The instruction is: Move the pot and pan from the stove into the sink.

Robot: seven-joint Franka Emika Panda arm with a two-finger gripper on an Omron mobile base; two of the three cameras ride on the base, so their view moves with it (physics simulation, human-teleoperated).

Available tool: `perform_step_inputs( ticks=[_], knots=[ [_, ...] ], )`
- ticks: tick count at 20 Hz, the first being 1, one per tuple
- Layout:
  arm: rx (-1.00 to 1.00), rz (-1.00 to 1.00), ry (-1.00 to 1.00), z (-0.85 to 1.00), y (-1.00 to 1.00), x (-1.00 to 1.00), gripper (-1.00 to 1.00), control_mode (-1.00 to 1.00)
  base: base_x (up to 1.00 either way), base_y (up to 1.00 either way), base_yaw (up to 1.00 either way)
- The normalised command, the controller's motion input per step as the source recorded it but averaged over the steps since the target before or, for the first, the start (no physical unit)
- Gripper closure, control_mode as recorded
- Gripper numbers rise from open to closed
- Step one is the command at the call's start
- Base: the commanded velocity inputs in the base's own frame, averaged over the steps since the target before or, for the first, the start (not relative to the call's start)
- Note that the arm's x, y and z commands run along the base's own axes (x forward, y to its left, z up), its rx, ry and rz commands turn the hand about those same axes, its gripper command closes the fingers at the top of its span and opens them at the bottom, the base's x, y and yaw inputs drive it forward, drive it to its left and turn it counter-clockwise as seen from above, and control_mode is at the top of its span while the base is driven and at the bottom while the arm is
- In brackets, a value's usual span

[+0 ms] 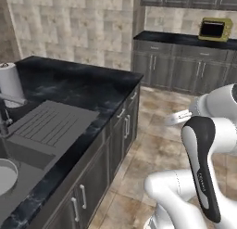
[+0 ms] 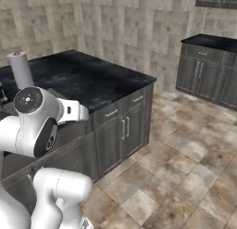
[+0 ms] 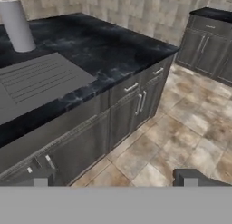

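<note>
The dark grey sink is set in the black counter at the lower left, and its ribbed drainboard lies beside it. A round pale-grey vessel, which looks like the pot, sits inside the basin, cut off by the left edge. The stove and the pan are out of view. My gripper is open with nothing between its fingertips. It hangs over the tiled floor in front of the counter's cabinets. The arm is folded back, away from the counter.
A paper towel roll stands behind the drainboard. The faucet rises at the far left. Dark cabinets with a yellow appliance line the far wall. A tiled floor spreads to the right.
</note>
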Motion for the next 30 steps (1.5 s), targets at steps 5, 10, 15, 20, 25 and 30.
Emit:
perform_step_inputs(
  ticks=[5,10,15,20,25,30],
  knots=[
    [0.0,0.0,0.0,0.0,0.0,0.0,-1.0,1.0,0.07,-0.08,-0.46],
    [0.0,0.0,0.0,0.0,0.0,0.0,-1.0,1.0,0.08,-0.09,-0.46],
    [0.0,0.0,0.0,0.0,0.0,0.0,-1.0,1.0,0.08,-0.08,-0.46],
    [0.0,0.0,0.0,0.0,0.0,0.0,-1.0,1.0,0.08,-0.07,-0.46],
    [0.0,0.0,0.0,0.0,0.0,0.0,-1.0,1.0,0.08,-0.07,-0.46],
    [0.0,0.0,0.0,0.0,0.0,0.0,-1.0,1.0,0.08,-0.07,-0.46]
  ],
)
